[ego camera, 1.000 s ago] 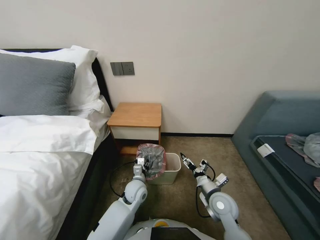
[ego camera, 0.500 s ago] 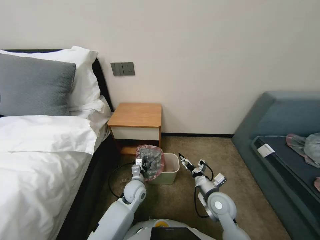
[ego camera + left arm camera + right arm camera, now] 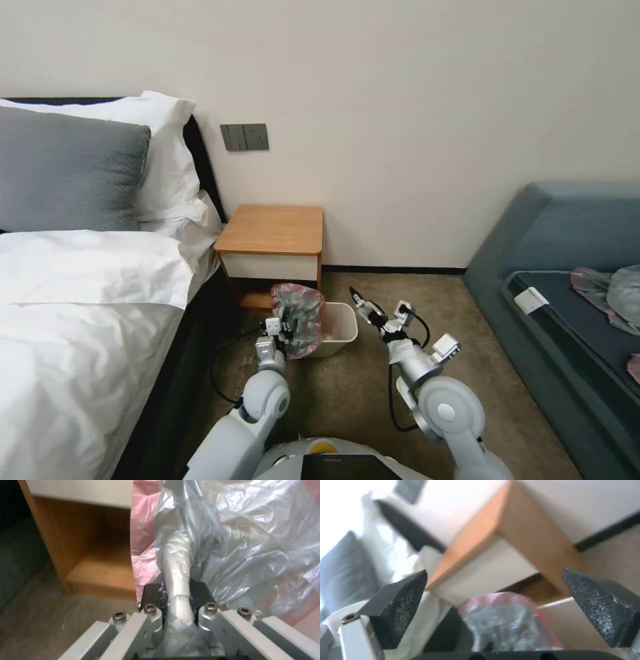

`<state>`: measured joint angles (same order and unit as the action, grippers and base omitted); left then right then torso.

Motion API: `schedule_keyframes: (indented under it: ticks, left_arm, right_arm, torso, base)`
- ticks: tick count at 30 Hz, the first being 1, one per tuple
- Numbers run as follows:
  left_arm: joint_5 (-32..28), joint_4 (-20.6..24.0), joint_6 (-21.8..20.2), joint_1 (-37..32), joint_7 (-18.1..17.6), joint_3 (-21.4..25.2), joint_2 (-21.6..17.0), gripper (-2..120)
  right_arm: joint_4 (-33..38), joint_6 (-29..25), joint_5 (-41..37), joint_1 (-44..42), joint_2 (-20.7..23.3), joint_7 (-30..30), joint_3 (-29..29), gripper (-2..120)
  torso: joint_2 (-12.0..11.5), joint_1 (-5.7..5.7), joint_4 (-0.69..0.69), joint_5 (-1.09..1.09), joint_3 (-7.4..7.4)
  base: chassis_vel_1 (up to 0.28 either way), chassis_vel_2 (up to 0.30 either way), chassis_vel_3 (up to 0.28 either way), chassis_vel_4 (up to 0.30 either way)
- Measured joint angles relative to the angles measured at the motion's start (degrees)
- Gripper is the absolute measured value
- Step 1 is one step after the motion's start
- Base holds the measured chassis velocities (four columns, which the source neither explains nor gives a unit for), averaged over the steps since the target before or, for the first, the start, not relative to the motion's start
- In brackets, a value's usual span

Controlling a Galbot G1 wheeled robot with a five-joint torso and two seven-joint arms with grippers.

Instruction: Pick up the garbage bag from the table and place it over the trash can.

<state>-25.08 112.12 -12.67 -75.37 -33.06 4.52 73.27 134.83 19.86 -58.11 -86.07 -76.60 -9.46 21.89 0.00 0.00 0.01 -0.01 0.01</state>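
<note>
The left gripper (image 3: 176,597) is clamped on a twisted fold of the bag (image 3: 233,542); in its wrist view the black pads pinch a pale rope of film between them. In the head view this gripper (image 3: 285,331) sits at the bin's (image 3: 340,331) left rim, the side nearer the bed, with the bag (image 3: 298,319) bunched up over that rim and standing a little above it. The film covers only that left part of the bin; the rest of the opening is bare.

Compared with a second ago, the bin and the right gripper sit higher in the head view and closer to the table (image 3: 272,230), while the table itself has hardly shifted, so the bag seems to have moved, and perhaps the bin with it, toward the table. I cannot say for sure that the bin slid. If it did, the bag is dragging the bin rather than spreading over it.

The right gripper (image 3: 365,309) hangs just right of the bin, above the carpet, jaws spread wide and empty. Its wrist view looks between the two pads (image 3: 403,605) at the bag (image 3: 506,620), which lies ahead and apart from them, with the table (image 3: 520,530) behind. By my reading, the far edge of the bag is not yet pulled across the bin.
</note>
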Motion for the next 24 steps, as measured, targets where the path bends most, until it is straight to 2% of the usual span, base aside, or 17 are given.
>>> schedule_keyframes:
  ticks: [4, 6, 8, 12, 24]
  left_arm:
    - [2.67, 2.31, 3.28, -1.94, 2.85, 0.97, -0.53, 7]
    - [3.10, 2.77, 3.90, -2.31, 3.23, 1.14, -0.61, 7]
    - [4.11, 4.40, 5.56, -3.68, 4.16, 1.94, -0.55, 7]
    - [5.72, 5.82, 6.94, -5.21, 5.55, 2.89, -0.87, 7]
    - [11.81, 8.92, 11.06, -9.10, 9.65, 6.42, -1.94, 7]
  right_arm:
    - [2.95, 0.61, 2.66, 1.31, 1.97, 0.10, -5.84, 100]
    - [3.03, 0.80, 3.10, 1.65, 2.47, 0.18, -7.10, 100]
    - [0.77, 0.83, 7.42, 2.50, 3.27, 0.71, -11.62, 100]
    - [-1.81, 0.42, 10.24, 3.25, 2.94, 0.51, -13.88, 100]
    - [-6.19, -0.37, 14.10, 5.57, 1.95, -0.03, -15.18, 100]
  torso:
    - [0.00, 0.00, 0.00, 0.01, 0.00]
    - [0.00, 0.00, -0.01, 0.01, 0.00]
    - [0.00, 0.00, -0.01, 0.01, 0.00]
    - [0.00, 0.00, -0.01, 0.01, 0.00]
    - [0.00, 0.00, -0.01, 0.01, 0.00]
  base:
    - [0.000, 0.000, 0.000, 0.000]
    - [0.000, 0.000, 0.000, 0.000]
    - [0.000, 0.000, 0.000, 0.000]
    - [0.000, 0.000, 0.000, 0.000]
    - [0.000, 0.000, 0.000, 0.000]
